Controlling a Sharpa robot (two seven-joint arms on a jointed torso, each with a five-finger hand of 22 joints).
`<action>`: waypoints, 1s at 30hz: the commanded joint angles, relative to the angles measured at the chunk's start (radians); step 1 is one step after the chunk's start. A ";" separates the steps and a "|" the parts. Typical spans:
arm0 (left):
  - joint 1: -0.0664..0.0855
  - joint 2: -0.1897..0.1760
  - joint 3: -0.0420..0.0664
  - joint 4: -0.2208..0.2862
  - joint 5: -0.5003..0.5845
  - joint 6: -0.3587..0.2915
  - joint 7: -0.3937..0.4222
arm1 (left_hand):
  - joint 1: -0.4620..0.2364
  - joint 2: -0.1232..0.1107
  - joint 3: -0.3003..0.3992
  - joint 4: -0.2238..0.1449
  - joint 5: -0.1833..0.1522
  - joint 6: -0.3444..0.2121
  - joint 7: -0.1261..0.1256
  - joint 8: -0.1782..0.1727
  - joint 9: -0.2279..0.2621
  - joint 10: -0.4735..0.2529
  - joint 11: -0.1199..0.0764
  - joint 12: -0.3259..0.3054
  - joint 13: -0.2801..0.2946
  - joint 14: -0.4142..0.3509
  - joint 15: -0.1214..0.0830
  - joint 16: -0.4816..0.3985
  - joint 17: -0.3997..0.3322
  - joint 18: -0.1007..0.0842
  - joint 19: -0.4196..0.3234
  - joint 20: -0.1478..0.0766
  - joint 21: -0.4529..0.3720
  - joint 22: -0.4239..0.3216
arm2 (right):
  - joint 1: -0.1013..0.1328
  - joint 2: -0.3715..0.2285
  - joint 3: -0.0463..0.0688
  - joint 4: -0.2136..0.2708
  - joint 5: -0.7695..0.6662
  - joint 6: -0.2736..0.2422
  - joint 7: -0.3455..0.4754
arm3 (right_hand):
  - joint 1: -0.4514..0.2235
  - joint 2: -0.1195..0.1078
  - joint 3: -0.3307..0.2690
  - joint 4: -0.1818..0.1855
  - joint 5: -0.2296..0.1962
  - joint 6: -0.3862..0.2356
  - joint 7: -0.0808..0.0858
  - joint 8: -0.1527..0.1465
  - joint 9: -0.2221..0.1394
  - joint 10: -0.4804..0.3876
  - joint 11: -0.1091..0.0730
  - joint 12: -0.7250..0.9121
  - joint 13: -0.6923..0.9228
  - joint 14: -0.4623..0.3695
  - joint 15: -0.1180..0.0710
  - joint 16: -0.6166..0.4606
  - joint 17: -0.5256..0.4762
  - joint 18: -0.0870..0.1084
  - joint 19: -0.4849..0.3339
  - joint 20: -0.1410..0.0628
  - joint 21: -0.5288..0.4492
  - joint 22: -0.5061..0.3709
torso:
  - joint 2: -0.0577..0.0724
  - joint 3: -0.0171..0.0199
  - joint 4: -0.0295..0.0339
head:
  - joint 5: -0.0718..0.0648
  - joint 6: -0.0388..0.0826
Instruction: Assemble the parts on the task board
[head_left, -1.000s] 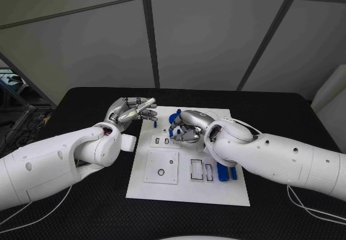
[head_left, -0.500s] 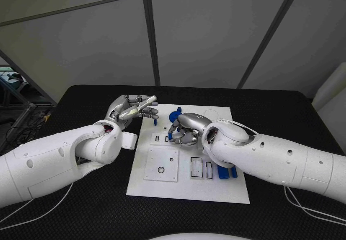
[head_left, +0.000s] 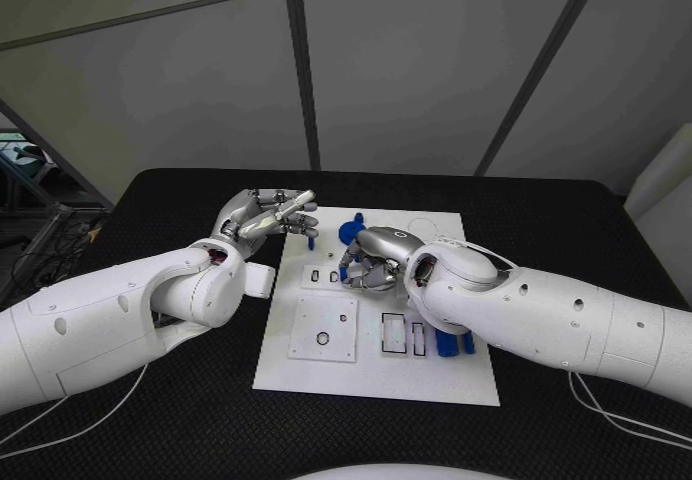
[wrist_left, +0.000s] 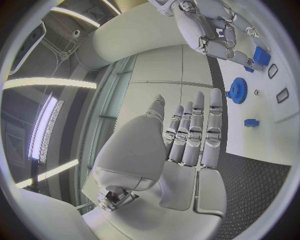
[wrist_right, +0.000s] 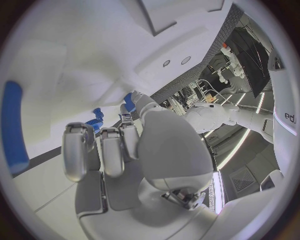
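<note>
Right hand (head_left: 372, 262) edged lower-left, fingers curled, gripping a small blue part | left hand (head_left: 267, 218) empty, fingers together | blue gear (wrist_left: 237, 90) flat on white task board (head_left: 378, 380)

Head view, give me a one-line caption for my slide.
Right hand holds a small blue part over the white task board while the left hand hovers at its far-left corner.

Right hand (head_left: 378, 258) hides board slots beneath it; it grasps a small blue part

Right hand (wrist_right: 119, 160) hovers over the white task board (wrist_right: 56, 75), fingers curled, a small blue part held between the fingertips.
</note>
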 joint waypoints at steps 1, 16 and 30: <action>0.002 0.001 0.001 0.002 0.001 0.014 -0.006 | -0.001 0.005 0.000 -0.006 -0.003 0.002 0.000 -0.007 0.000 -0.003 0.002 -0.007 0.001 -0.003 0.000 -0.006 0.002 0.049 -0.009 0.000 0.007 0.002 | -0.001 0.000 -0.001 -0.002 -0.013 0.025 -0.010 | -0.008 -0.001 0.001 0.002 0.002 0.005 0.002 0.003 0.001 0.001 -0.006 0.001 0.080 0.087 -0.005 0.004 0.178 -0.015 0.013 -0.009 0.003 0.080 | 0.001 -0.0005 -0.0004 | -0.001 -0.002; 0.002 0.003 0.001 0.000 0.001 0.015 -0.006 | -0.001 0.005 0.000 -0.006 -0.003 0.002 0.000 -0.007 0.000 -0.003 0.002 -0.007 0.001 -0.003 0.000 -0.006 0.002 0.049 -0.009 0.000 0.007 0.002 | -0.002 -0.001 -0.001 -0.004 -0.021 0.037 -0.023 | -0.024 -0.022 0.000 0.003 -0.008 -0.029 0.014 -0.017 -0.008 -0.012 0.003 -0.014 0.068 0.086 0.002 0.001 0.174 -0.014 0.009 -0.006 0.000 0.076 | 0.000 -0.0001 -0.0009 | 0.000 -0.003; 0.002 0.004 0.001 -0.001 0.001 0.015 -0.006 | -0.001 0.005 0.000 -0.006 -0.003 0.002 0.000 -0.007 0.000 -0.003 0.002 -0.007 0.001 -0.003 0.000 -0.006 0.002 0.049 -0.009 0.000 0.007 0.002 | -0.002 0.000 -0.001 -0.003 -0.023 0.034 -0.026 | -0.032 -0.037 0.002 0.001 -0.012 -0.072 0.028 -0.023 -0.017 -0.022 0.016 -0.023 0.059 0.086 0.012 0.001 0.173 -0.013 0.008 0.004 -0.002 0.073 | 0.000 0.0001 -0.0002 | -0.002 -0.003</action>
